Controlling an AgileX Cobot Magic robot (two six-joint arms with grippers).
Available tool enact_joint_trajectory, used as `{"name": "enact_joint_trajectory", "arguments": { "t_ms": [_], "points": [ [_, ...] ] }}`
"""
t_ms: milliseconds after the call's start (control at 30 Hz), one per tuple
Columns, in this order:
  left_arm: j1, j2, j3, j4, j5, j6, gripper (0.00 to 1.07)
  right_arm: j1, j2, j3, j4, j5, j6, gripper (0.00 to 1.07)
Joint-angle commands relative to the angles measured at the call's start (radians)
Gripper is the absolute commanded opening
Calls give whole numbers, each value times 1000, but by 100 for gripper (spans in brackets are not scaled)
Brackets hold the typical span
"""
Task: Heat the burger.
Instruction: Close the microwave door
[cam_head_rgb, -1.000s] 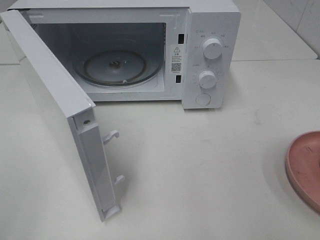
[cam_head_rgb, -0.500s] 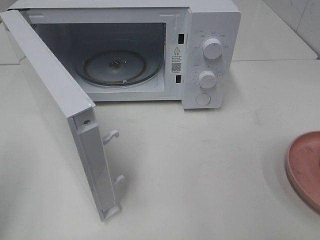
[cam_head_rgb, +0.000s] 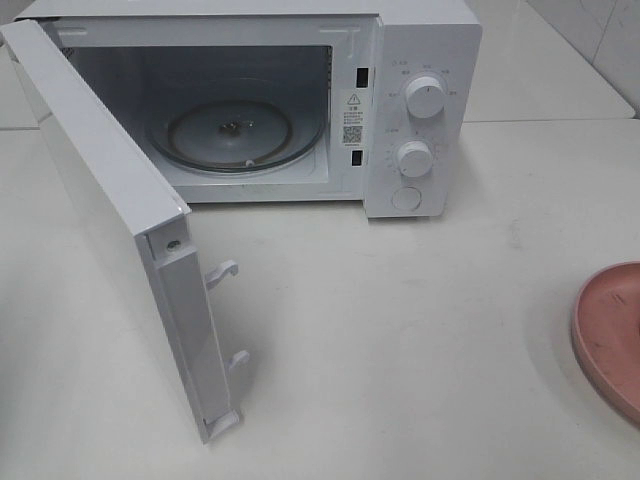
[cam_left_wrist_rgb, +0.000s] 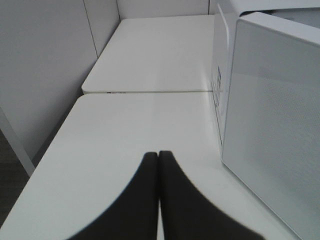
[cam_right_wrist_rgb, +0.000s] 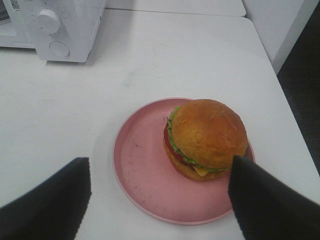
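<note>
Above the burger (cam_right_wrist_rgb: 206, 137), the right gripper (cam_right_wrist_rgb: 160, 192) hovers, jaws spread wide.

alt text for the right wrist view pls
A small round burger with a tan-brown bun sits off-centre on a round pink plate on a white table. The right gripper hovers over the plate, jaws open. A white microwave's control panel shows beyond.

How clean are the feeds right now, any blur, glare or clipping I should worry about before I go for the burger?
Exterior high: evenly lit and sharp, soft shadows only, but the pink plate is cut off at the frame edge and the burger is out of view. Left wrist: soft focus, pale surfaces washed out beside the microwave door. Right wrist: burger clear, no glare; the dark jaws are blurred in the foreground.
</note>
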Motion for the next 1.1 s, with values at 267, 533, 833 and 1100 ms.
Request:
{"name": "enact_joint_trajectory", "arguments": {
  "t_ms": [267,533,833,1100],
  "points": [
    [-7,253,20,82,-283,-22,0,-8,-27,0,-8,-7,-7,76],
    [-7,412,20,209,-441,-190,0,-8,-27,0,-8,-7,-7,76],
    [-16,559,-1,383,-573,-351,0,-8,-27,0,-8,-7,-7,76],
    [-192,690,-27,369,-633,-307,0,-8,-27,0,-8,-7,-7,76]
  ]
}}
